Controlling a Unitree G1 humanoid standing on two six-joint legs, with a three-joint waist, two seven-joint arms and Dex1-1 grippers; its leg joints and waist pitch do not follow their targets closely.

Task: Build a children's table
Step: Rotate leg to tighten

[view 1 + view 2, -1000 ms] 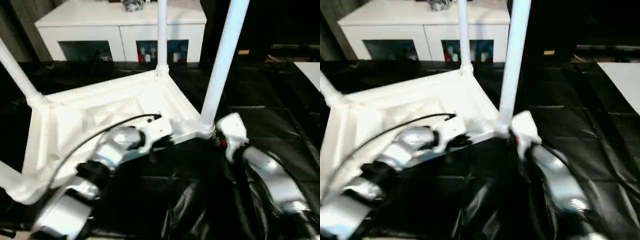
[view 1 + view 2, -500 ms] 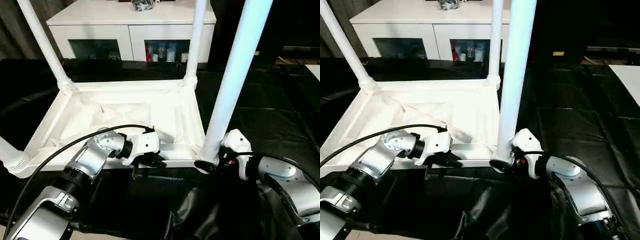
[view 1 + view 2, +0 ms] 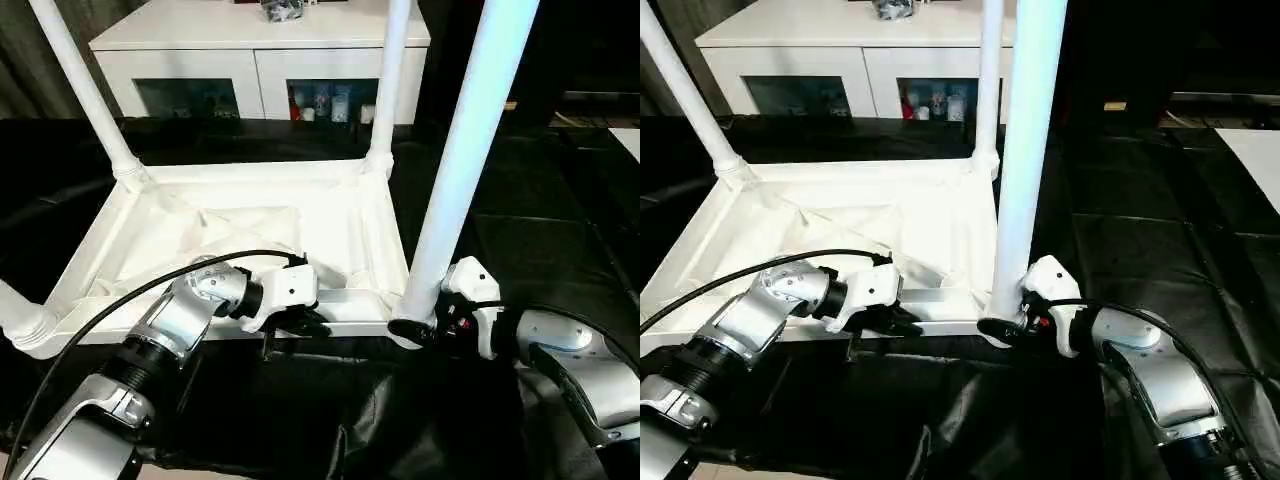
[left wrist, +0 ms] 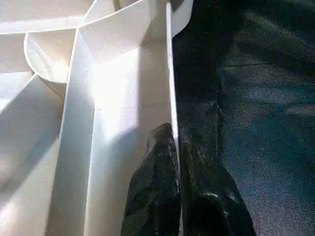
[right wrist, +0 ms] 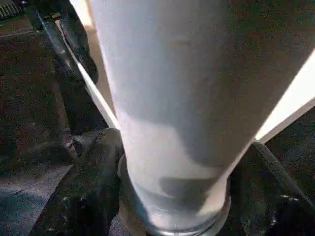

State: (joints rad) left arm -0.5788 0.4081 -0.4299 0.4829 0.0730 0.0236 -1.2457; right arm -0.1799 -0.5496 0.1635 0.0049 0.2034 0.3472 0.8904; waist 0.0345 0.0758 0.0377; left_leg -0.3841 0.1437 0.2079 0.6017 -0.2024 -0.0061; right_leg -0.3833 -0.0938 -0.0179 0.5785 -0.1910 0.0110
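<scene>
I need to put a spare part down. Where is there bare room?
The black floor right of the near leg is bare, as is the cabinet top's left part. The tabletop's near rim is crowded: left gripper and right gripper.

We see a white cabinet (image 3: 260,45) with glass-fronted compartments — before it, glossy black sheeting (image 3: 540,215) covers the floor; beside it, grey curtains (image 3: 40,70).

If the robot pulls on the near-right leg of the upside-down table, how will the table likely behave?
The table probably slides as one stiff piece: ribbed plastic, legs seated in corner sockets. It looks light, resting on smooth black sheeting. A pull high on the near-right leg may tip it.
</scene>
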